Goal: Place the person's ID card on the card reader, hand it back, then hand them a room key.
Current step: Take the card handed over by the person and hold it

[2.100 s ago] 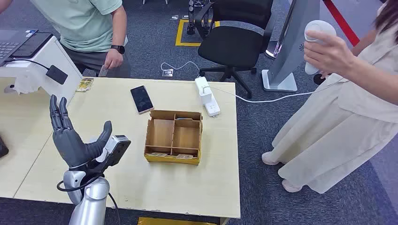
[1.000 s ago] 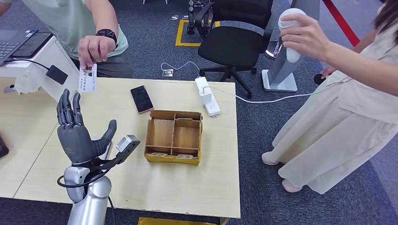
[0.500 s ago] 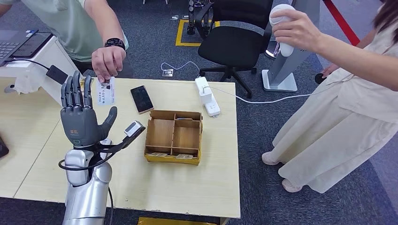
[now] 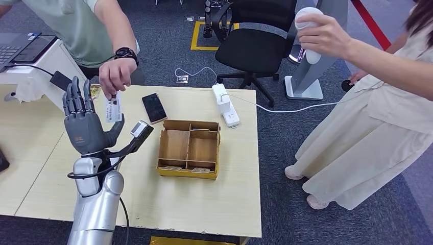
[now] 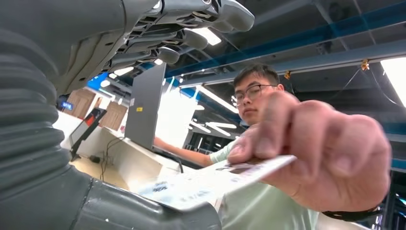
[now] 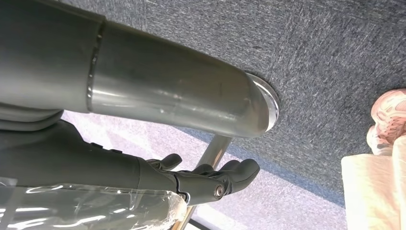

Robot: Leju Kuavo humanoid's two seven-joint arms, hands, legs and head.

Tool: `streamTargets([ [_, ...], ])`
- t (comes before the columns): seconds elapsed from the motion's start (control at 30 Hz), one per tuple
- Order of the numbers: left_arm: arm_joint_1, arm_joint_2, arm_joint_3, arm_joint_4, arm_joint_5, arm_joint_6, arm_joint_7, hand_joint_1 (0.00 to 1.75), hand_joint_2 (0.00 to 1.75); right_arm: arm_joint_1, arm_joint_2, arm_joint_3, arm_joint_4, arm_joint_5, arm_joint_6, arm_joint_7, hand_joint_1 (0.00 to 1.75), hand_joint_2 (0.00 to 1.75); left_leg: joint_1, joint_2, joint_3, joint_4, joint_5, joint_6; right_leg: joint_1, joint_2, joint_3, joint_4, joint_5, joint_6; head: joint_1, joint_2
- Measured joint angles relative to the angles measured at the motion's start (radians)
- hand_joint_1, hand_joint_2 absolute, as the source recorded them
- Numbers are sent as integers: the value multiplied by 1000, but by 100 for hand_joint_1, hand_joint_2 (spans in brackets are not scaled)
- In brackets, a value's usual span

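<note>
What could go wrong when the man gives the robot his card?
The left hand is open, so the ID card, pinched in the person's hand, could slip if he lets go before the thumb and fingers close. A dropped card might land near the phone or in the cardboard box. Closing early could nip his fingers.

White ID card [image 4: 113, 107] pinched in person's hand [image 4: 115, 76], held against left robot hand's [image 4: 83, 130] raised thumb.
</note>
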Motion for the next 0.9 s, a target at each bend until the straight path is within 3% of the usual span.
streamTargets([
  [0.3, -1, 9, -17, 9, 36, 0, -9, 3, 175, 0, -1, 1, 0, -3, 0, 0, 0, 0, 0, 0, 0, 0, 0, 0, 0, 0, 0, 0, 0, 0, 0, 0],
  [0.43, -1, 8, -17, 9, 59, 0, -56, 151, 175, 0, -2, 1, 0, -4, 0, 0, 0, 0, 0, 0, 0, 0, 0, 0, 0, 0, 0, 0, 0, 0, 0, 0],
  [0.53, 0, 5, -17, 9, 69, 0, -89, 173, 175, 0, -2, 1, 0, -4, 0, 0, 0, 0, 0, 0, 0, 0, 0, 0, 0, 0, 0, 0, 0, 0, 0, 0],
  [0.9, 0, -10, -10, 9, 77, 0, -142, 175, 175, 0, -4, 2, 0, -4, 0, -1, 0, 0, 0, 0, 0, 0, 0, 0, 0, 0, 0, 0, 0, 0, 0, 0],
])
